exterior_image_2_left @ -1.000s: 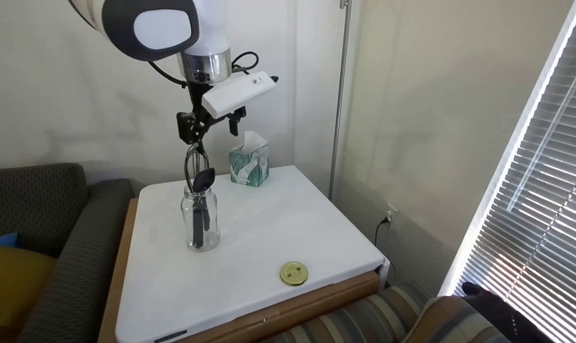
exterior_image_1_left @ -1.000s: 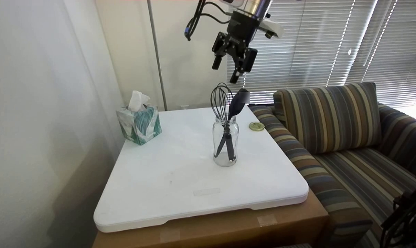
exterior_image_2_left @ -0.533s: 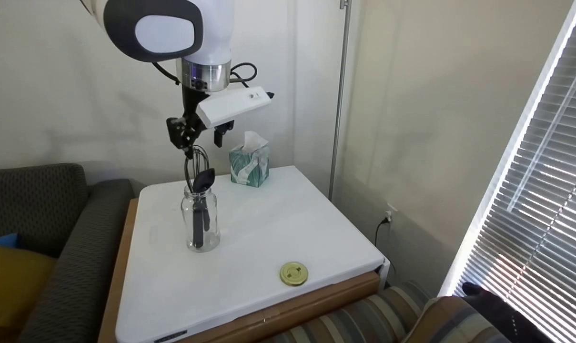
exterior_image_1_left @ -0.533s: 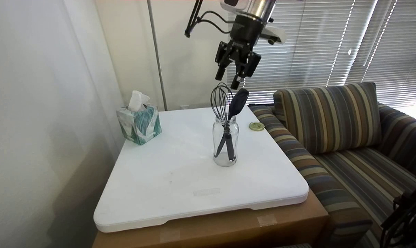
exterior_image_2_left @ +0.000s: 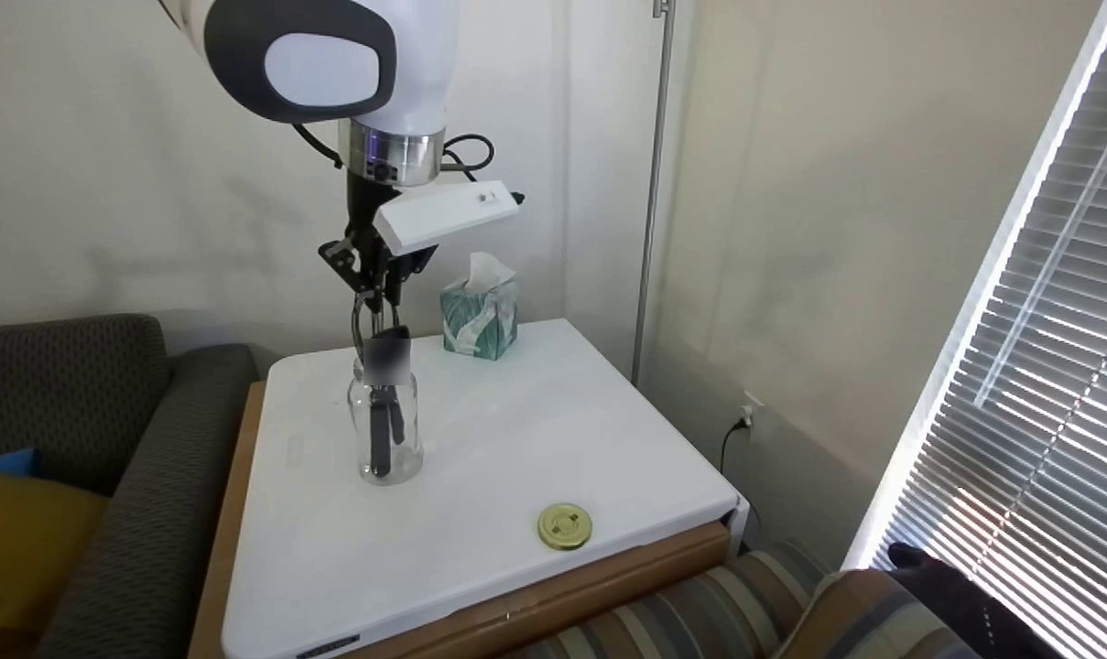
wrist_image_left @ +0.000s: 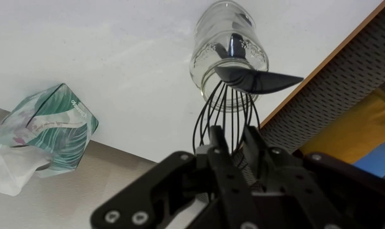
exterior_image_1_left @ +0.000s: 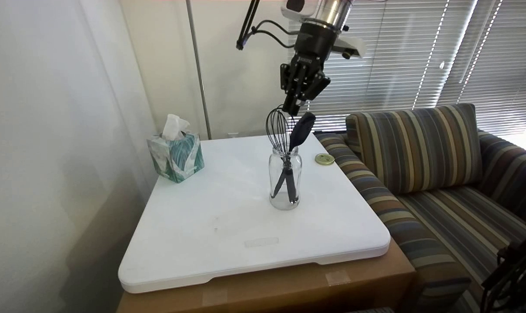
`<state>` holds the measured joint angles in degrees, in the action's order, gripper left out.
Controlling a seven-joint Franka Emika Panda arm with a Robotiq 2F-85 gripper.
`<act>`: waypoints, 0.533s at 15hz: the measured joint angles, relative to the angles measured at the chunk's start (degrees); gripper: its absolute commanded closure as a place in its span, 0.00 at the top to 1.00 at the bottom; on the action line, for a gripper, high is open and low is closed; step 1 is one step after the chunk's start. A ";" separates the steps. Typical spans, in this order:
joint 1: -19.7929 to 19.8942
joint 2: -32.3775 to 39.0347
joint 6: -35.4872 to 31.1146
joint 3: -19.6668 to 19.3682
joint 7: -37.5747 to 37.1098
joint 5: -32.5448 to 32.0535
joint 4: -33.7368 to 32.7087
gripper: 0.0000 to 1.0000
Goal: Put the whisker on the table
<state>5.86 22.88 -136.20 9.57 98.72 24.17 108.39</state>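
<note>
The whisker, wire loops up, stands in a clear glass jar on the white-topped table. Beside it in that jar leans a black spoon-like utensil. My gripper is at the top of the wire loops in both exterior views. From the wrist view, the fingertips of my gripper stand a narrow gap apart, with several wires running through the gap and other loops outside it. No firm grip on the wires shows. The whisker's top end is partly hidden behind the fingers.
A tissue box sits at the table's edge by the wall. A gold lid lies flat near another edge. A striped sofa and a dark sofa border the table.
My gripper has come down to the whisker's loops, and its fingers have drawn much closer together. The whisker, jar and black utensil have stayed in place.
</note>
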 measured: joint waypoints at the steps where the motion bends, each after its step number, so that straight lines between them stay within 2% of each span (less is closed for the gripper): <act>1: 0.00 0.01 0.14 0.00 0.00 0.00 0.03 0.00; 8: 0.00 0.01 0.63 0.00 -0.01 0.00 0.06 0.00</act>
<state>5.86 22.89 -135.57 9.57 98.71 24.17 108.45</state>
